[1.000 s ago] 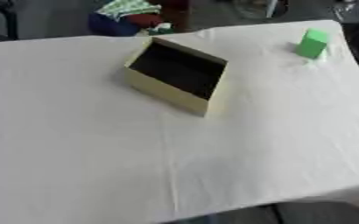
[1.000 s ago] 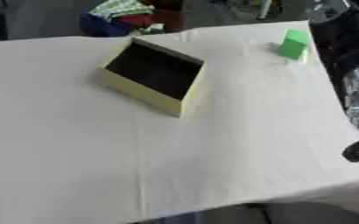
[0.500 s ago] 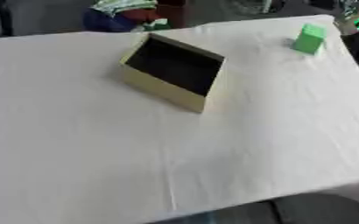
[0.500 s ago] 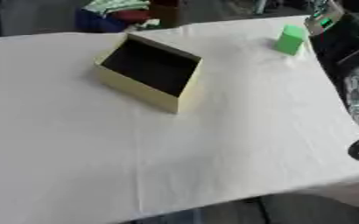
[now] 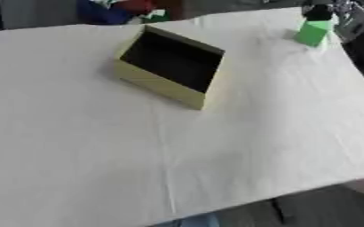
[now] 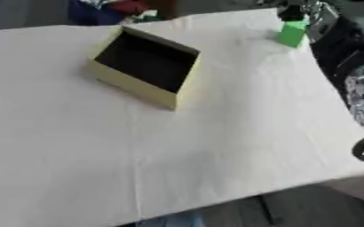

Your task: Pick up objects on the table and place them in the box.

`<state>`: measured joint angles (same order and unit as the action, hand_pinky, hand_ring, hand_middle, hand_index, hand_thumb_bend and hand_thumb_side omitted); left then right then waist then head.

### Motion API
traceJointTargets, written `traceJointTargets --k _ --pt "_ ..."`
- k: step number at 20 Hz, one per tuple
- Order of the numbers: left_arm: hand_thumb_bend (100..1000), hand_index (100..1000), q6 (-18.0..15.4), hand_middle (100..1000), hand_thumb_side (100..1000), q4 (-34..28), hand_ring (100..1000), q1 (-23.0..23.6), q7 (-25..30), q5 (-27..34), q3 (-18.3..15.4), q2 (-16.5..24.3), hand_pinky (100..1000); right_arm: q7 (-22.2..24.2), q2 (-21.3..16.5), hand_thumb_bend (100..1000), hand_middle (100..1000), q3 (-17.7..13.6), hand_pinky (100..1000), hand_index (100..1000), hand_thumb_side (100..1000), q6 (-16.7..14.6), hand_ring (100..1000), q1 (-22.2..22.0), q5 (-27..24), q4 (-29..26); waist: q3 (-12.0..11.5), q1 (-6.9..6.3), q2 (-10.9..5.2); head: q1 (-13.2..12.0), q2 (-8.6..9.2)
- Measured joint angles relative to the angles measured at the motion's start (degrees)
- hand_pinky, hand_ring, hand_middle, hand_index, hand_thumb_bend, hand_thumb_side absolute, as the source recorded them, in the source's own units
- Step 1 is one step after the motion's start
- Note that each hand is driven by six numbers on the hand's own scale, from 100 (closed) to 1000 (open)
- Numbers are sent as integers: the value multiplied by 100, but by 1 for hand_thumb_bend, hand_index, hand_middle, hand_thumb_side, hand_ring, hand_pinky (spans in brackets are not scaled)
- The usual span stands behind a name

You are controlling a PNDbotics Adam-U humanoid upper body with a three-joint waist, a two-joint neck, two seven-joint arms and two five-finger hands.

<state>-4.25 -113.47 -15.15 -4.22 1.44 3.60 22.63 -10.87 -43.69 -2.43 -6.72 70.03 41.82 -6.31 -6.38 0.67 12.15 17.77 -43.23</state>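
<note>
A yellow box (image 5: 156, 84) with a dark, empty inside stands open on the white-clothed table (image 5: 216, 146), left of centre at the back. A green block (image 5: 312, 33) sits near the table's far right corner. My right hand (image 5: 319, 12) is right behind and above the block, its dark fingers at the block's top; whether they hold it is unclear. The right arm (image 6: 346, 48) runs along the table's right edge. My left hand does not show.
Coloured things, blue, red and green (image 5: 120, 8), lie beyond the table's far edge. The table's front edge (image 5: 278, 195) runs slanted at the bottom right, with dark floor below it.
The whole picture has shifted upward, so the camera has moved. My right hand has come down to the top of the green block.
</note>
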Motion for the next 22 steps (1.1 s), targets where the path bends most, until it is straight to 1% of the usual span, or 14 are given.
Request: traceJointTargets --k 7,13,15,19,20,22 --pt "100 812 -24 509 745 0 519 8 65 0 0 1 711 -4 -46 100 929 -46 865 975 169 167 1000 1 621 16 0 -29 68 4 48" --pt "100 813 -47 508 747 0 519 8 95 0 0 1 712 -140 -49 100 930 -145 866 979 200 336 1000 1 904 17 1 -58 108 16 68" --pt "100 814 -47 508 747 0 519 8 107 0 1 1 712 -177 -49 100 933 -144 866 985 216 378 1000 -1 952 30 1 -59 122 30 95" --pt "100 814 -51 508 748 0 519 8 134 3 2 2 712 -233 -50 100 938 -139 865 999 297 431 1000 -3 1048 74 0 -61 127 51 102" --pt "100 814 -50 507 748 0 518 8 138 3 2 2 712 -240 -51 100 933 -137 865 1000 331 435 1000 -3 1065 87 1 -61 127 54 102" --pt "100 814 -50 506 748 0 518 8 141 3 2 2 712 -252 -54 106 932 -126 866 1000 343 444 1000 -4 1084 109 6 -61 127 56 104"
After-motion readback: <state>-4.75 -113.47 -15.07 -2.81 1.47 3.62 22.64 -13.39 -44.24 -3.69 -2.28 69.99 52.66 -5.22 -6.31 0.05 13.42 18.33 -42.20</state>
